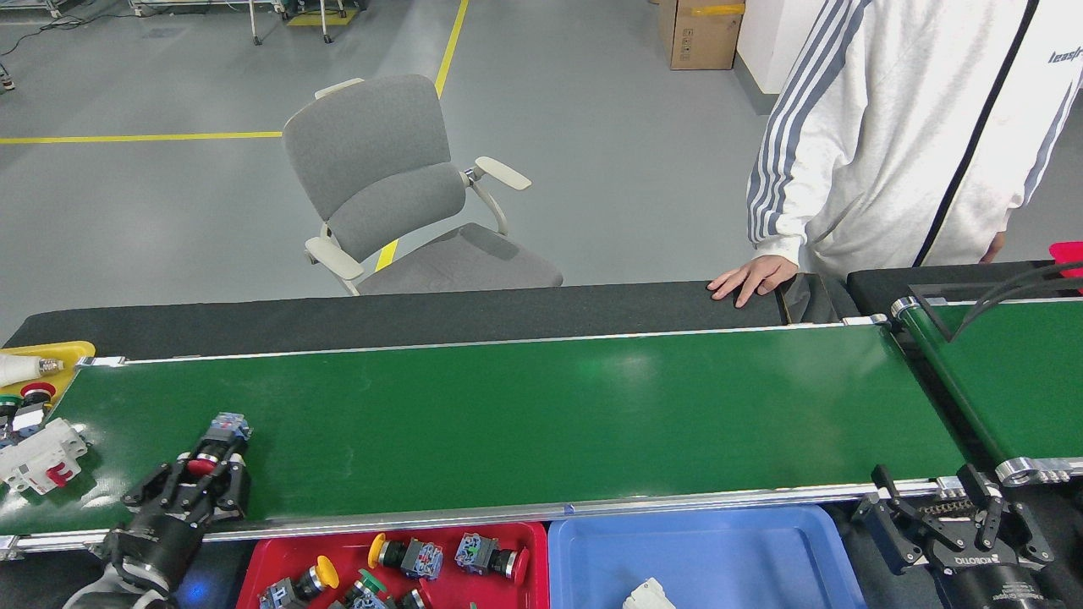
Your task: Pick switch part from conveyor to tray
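- Switch part [216,441], a red-capped push button with a grey-blue block behind it, lies on the conveyor [525,414] near its left end, close to the near rail.
- Left gripper [201,474] is over the red cap, its black fingers [228,484] narrowed against both sides of the part, so it appears to be gripping it.
- Right gripper [948,514] sits off the belt past the near right corner, fingers spread wide and holding nothing.
- Red tray [271,550] lies below the near rail and holds several button switches; a blue tray [719,558] sits just beside it on the right.
- A white breaker [38,457] rests at the belt's left end.
- A person's hand [749,279] rests on the dark ledge beyond the far rail.
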Tool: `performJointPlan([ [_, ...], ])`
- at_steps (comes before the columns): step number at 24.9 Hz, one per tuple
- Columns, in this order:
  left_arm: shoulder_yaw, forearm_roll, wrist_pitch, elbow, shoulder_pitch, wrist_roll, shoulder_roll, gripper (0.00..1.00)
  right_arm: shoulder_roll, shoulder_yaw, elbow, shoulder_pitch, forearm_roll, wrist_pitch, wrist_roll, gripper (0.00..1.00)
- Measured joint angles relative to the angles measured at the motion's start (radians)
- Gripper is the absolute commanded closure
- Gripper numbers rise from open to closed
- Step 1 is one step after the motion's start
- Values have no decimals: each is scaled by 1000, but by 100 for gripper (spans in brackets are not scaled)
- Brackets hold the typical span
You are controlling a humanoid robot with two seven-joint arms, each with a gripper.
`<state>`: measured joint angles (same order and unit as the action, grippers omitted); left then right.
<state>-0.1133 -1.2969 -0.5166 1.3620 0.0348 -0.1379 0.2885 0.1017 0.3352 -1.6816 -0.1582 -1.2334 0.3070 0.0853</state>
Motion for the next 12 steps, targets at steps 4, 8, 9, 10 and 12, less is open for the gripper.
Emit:
performJointPlan([
  [4, 2, 4, -133, 262, 213, -1, -79, 0, -2, -17, 0, -3, -3, 1, 5, 3],
  [8, 14, 4, -162, 317, 282, -1, -151, 0, -22, -63, -1, -17, -31, -1, 4, 7],
  [9, 15, 4, -163, 320, 282, -1, -153, 0, -38, -71, -6, -21, -49, -13, 2, 7],
  [10, 10, 4, -168, 321, 282, -1, -153, 0, -56, -74, -12, -23, -68, -22, -2, 7],
  [12, -33, 4, -133, 322, 281, -1, -162, 0, -76, -79, -20, -36, -96, -32, -22, 7],
])
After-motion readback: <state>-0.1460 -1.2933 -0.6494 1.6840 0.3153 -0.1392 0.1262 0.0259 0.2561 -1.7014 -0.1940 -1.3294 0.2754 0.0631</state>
